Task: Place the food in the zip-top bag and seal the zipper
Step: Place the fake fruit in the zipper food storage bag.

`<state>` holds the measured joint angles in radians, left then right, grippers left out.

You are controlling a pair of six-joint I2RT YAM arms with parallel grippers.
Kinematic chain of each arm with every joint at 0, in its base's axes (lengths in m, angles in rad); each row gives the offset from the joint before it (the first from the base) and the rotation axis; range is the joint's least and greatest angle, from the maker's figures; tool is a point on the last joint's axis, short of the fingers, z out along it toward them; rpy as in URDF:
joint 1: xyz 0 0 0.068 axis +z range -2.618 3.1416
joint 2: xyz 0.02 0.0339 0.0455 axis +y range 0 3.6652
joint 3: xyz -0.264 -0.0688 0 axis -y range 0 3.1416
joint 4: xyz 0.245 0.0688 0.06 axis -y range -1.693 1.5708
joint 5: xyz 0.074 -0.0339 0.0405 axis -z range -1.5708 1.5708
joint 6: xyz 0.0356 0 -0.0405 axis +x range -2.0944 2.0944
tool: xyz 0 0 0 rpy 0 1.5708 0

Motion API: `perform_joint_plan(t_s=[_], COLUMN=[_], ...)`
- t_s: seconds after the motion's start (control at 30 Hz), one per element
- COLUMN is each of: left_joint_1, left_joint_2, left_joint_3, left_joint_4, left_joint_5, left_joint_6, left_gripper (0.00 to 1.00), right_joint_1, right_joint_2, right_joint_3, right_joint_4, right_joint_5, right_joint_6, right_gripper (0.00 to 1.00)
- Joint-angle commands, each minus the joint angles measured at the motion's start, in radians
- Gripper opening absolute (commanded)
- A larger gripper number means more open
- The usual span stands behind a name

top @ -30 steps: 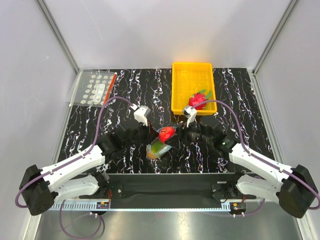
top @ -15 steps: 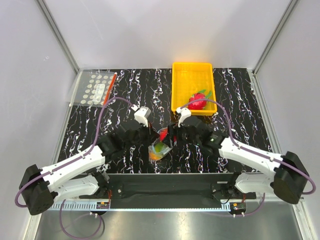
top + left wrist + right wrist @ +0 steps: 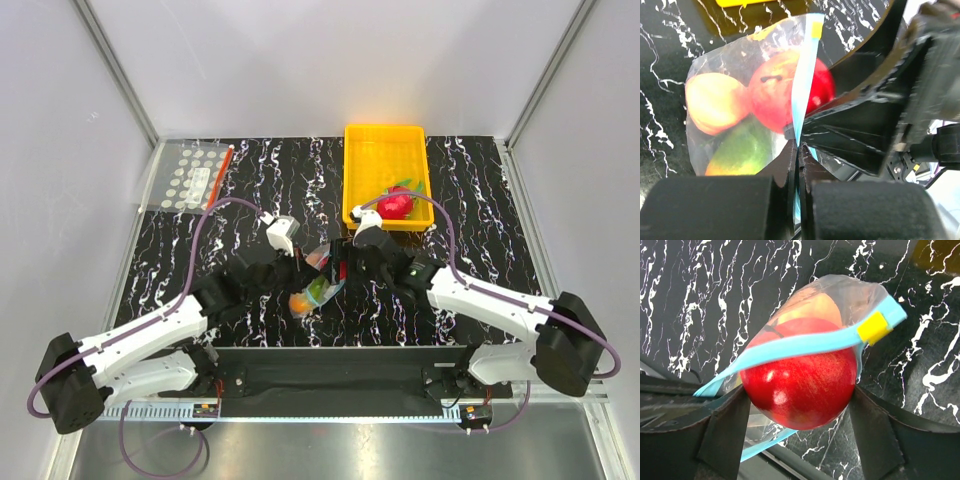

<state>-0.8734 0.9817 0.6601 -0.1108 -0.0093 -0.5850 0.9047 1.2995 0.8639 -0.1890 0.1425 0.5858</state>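
The zip-top bag (image 3: pixel 316 286) hangs at table centre, a clear pouch with a pale blue zipper (image 3: pixel 805 346) and a yellow slider (image 3: pixel 874 327). My left gripper (image 3: pixel 797 147) is shut on the zipper strip (image 3: pixel 804 75). Inside the pouch lie a peach-orange fruit (image 3: pixel 715 102) and an orange-and-green fruit (image 3: pixel 740 150). The red apple (image 3: pixel 800 385) sits halfway through the open mouth, one blue lip across its top and the other under it. My right gripper (image 3: pixel 800 407) holds the apple, a finger (image 3: pixel 725 430) touching each side.
A yellow tray (image 3: pixel 385 132) stands behind the grippers with a red-pink toy fruit (image 3: pixel 397 203) at its near end. A flat clear bag with white dots and a red strip (image 3: pixel 195 175) lies at the far left. Both wrists crowd together at the centre.
My right gripper has lowered the red apple in the pouch's mouth. The pouch has tilted, and my left gripper stays shut on the strip.
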Motion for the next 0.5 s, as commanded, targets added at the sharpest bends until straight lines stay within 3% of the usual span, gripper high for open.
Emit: perform_joint_plan(t_s=[0.0,0.13,0.37,0.47], left_joint_1=[-0.004,-0.004,-0.004,0.007], left_joint_2=[-0.009,-0.008,-0.018,-0.023], left_joint_3=[-0.005,-0.001,0.021,0.007], left_joint_4=[0.06,0.062,0.054,0.056], left_joint_5=[0.014,0.014,0.02,0.029], left_joint_6=[-0.006,0.001,-0.001,-0.012], left_gripper=[0.0,0.0,0.0,0.0], right_joint_1=[0.016,0.02,0.022,0.023], right_joint_2=[-0.057,-0.054,0.012,0.06], right_joint_3=[0.05,0.084,0.084,0.077], right_joint_4=[-0.01,-0.069,-0.003,0.063], right_joint_5=[0.029,0.023,0.0,-0.038], right_joint_6=[0.01,0.0,0.0,0.012], right_gripper=[0.81,0.83,0.86,0.8])
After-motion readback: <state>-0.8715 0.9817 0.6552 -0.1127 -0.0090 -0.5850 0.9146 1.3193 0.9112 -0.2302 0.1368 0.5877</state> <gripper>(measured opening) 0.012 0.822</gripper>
